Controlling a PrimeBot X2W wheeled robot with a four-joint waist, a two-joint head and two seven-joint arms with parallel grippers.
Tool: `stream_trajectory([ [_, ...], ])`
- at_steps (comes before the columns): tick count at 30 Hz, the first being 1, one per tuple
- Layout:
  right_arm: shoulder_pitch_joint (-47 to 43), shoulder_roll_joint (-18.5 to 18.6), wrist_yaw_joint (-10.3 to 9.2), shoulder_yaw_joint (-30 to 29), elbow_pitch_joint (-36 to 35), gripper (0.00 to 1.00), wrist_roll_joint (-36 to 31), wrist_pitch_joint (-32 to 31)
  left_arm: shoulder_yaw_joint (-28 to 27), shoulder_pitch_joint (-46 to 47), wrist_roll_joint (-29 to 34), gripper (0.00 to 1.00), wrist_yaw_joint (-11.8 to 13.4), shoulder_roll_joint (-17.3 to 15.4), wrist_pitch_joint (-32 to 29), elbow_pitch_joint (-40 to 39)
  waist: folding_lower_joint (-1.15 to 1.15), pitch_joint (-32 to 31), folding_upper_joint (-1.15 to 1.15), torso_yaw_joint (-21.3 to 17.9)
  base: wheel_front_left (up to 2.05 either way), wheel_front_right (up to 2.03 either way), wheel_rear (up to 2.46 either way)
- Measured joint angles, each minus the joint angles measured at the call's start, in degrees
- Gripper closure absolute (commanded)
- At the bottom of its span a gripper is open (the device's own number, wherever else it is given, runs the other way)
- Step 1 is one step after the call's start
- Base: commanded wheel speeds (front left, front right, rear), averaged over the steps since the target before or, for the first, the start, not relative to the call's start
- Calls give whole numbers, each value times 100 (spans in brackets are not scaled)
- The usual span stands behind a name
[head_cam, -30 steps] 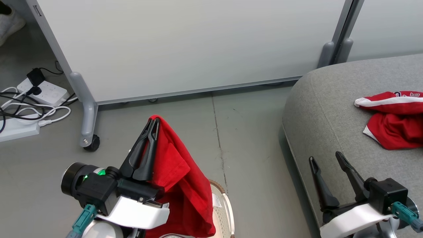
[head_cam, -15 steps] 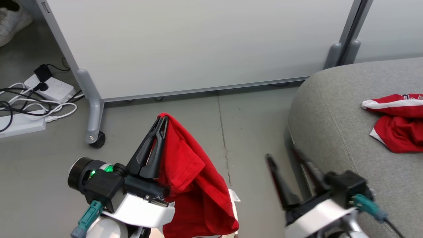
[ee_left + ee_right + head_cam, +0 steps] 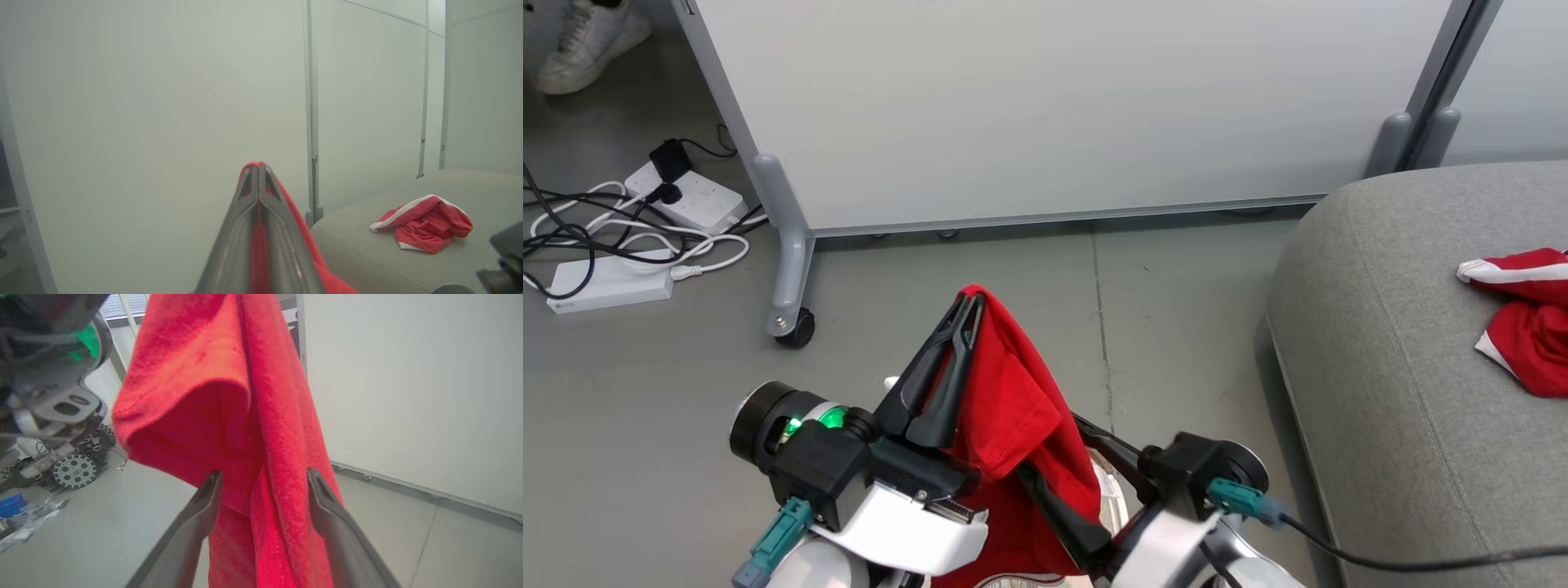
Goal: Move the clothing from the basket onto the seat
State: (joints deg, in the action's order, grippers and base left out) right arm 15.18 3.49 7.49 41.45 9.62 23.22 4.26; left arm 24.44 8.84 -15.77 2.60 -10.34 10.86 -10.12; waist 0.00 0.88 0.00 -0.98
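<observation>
The left gripper [image 3: 969,304] holds the clothing [image 3: 1013,408] aloft, fingers clenched. The right gripper [image 3: 261,475], fingers released, straddles it, perhaps touching; next it should pinch, then carry right to the seat [image 3: 1380,367].

Red shirt [image 3: 1013,392] hangs in loose folds, top edge pinched in left gripper [image 3: 970,302]; second red garment [image 3: 1527,343], white-trimmed, lies crumpled on grey sofa seat [image 3: 1380,367].

Grey seat [image 3: 1380,367] bears crumpled red clothing [image 3: 1531,359], perhaps two pieces.
</observation>
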Motion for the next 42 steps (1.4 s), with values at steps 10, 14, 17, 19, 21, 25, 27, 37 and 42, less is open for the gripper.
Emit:
stream_trajectory([
  [10, 915, -47, 0, 695, 1174, 100, 534, 304, 121, 10, -19, 100, -29, 24, 19, 3, 0, 70, 0, 125, 0, 0, 0],
  [14, 1146, -55, 0, 772, 1402, 100, 732, 557, 131, 14, -38, 100, -35, 11, 32, -4, 0, 84, 0, 109, 0, 0, 0],
  [17, 1248, -56, 0, 739, 1480, 100, 815, 710, 136, 53, -19, 71, -27, 9, 76, -29, 0, 96, 0, 89, 0, 0, 0],
  [19, 1316, -59, 0, 670, 1497, 100, 843, 779, 153, 91, -12, 0, -26, 11, 88, -52, 0, 106, 0, 74, 0, 0, 0],
  [21, 1384, -58, 0, 550, 1507, 100, 854, 839, 167, 91, 8, 0, -19, 10, 93, -48, 0, 117, 0, 59, 0, 0, 0],
  [25, 1513, -59, 0, 302, 1519, 100, 840, 906, 292, 90, 114, 0, -24, -44, 58, -34, 0, 139, 0, -1, 0, 0, 0],
  [27, 1569, -52, 0, 153, 1535, 100, 809, 933, 401, 85, 153, 0, -60, -81, -42, 2, 0, 158, 0, -41, 0, 0, 0],
  [37, 1611, 94, 0, -336, 1672, 100, 649, 921, 999, -47, 318, 0, -346, -260, -509, 491, 0, 263, 0, -370, 0, 0, 0],
  [42, 1578, 156, 0, -485, 1697, 100, 630, 893, 1138, -83, 358, 0, -413, -311, -520, 671, 0, 324, 0, -646, 0, 0, 0],
])
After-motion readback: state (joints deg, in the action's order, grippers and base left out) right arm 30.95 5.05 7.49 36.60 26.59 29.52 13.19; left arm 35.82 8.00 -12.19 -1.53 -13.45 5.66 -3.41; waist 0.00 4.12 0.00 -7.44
